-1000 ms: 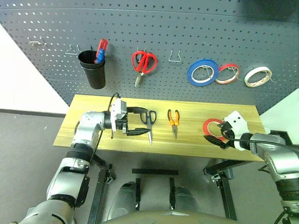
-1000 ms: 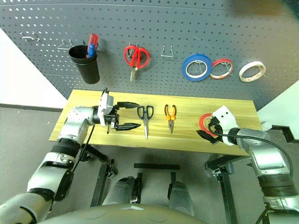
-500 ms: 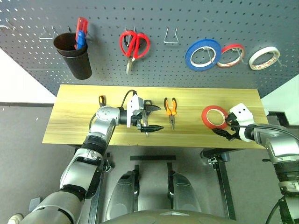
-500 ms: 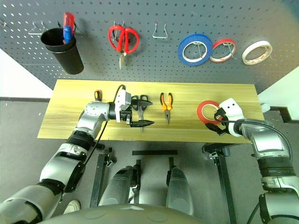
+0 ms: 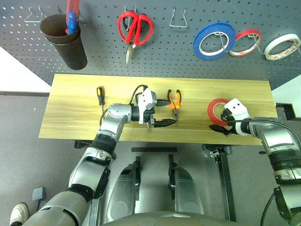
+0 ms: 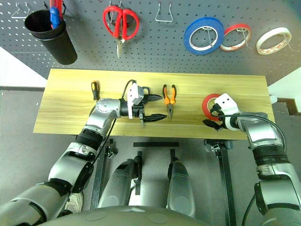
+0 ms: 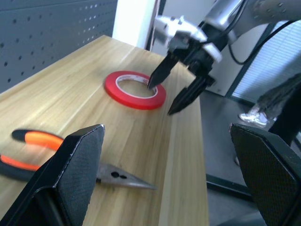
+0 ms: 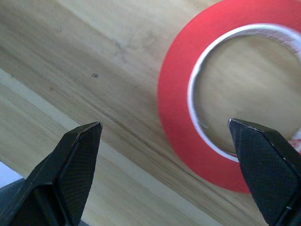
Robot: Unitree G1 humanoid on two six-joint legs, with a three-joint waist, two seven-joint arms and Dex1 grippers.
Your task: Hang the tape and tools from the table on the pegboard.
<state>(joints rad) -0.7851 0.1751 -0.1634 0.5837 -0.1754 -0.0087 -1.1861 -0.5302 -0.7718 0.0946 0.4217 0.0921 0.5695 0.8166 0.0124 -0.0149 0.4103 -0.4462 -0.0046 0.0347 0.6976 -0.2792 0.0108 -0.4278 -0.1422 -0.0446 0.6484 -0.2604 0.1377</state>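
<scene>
1. Light yellowish wooden desk (image 5: 70, 117) stands below a dark grey pegboard (image 5: 160, 61).
2. Wide solid red ring of tape (image 5: 217, 111) lies flat near the desk's right end, with the right gripper (image 5: 222, 123) spread wide and empty at its near edge.
3. Left gripper (image 5: 163, 113), also wide apart and empty, hovers just beside the orange-and-black-handled pliers (image 5: 174, 102).
</scene>
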